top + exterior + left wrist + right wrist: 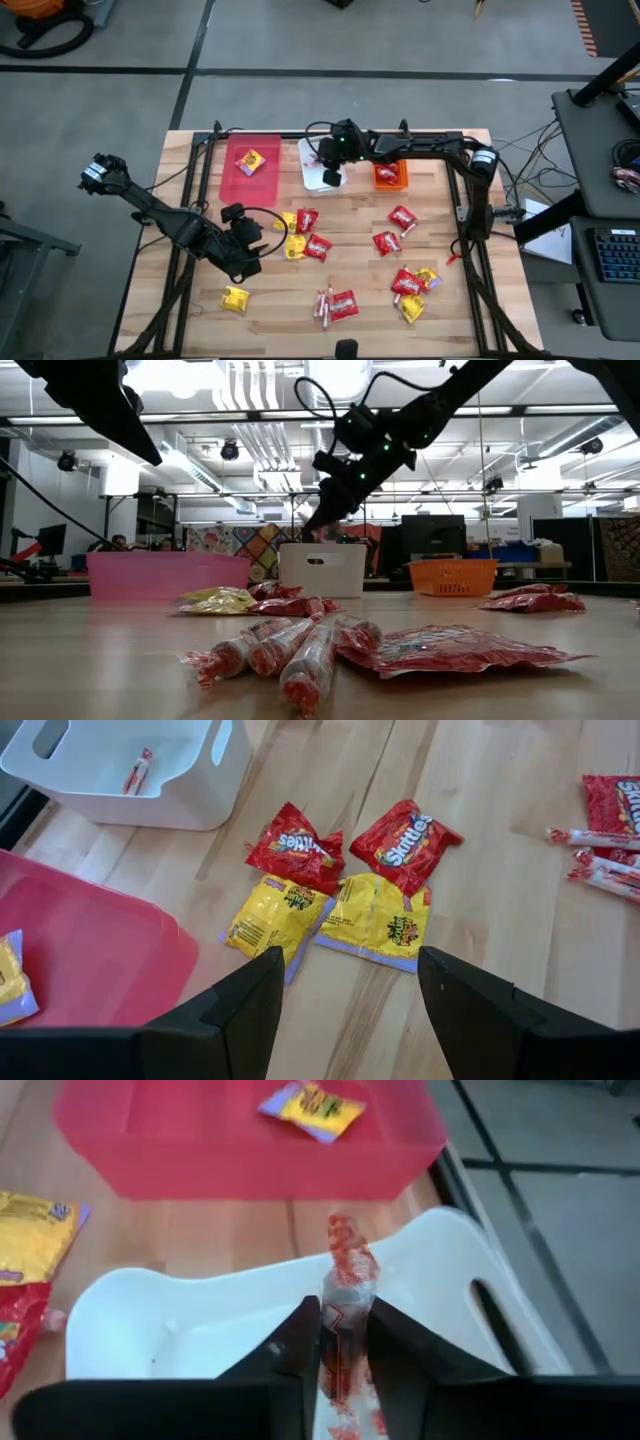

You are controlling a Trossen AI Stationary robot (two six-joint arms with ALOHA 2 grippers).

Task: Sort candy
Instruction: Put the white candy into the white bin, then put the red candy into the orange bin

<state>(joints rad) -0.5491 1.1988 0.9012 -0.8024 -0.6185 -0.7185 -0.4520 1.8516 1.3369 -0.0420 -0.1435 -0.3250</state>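
Candy lies scattered on the table: red packets (400, 217), yellow packets (234, 298) and pinkish-red sticks (325, 303). My left gripper (345, 960) is open and hovers above two yellow packets (375, 920) and two red packets (295, 845), touching none. My right gripper (343, 1312) is shut on one stick (345, 1275) over the white bin (200, 1320). Another stick (138, 770) lies inside the white bin (180, 795). A yellow packet (312, 1105) lies in the pink bin (250, 1140). My right gripper pinches a pinkish-red stick between its two fingers (300, 1340). The stick lies along the fingers, and its free end (343, 1240) pokes out past the fingertips. The fingers slant downward from above (318, 520). The stick is lifted clear over the white bin's inside.
Pink bin (250, 165), white bin (312, 170) and orange bin (390, 176) stand in a row at the table's far side. More red and yellow packets (412, 290) sit near the right front. Sticks and a red packet (440, 650) lie close to the low camera.
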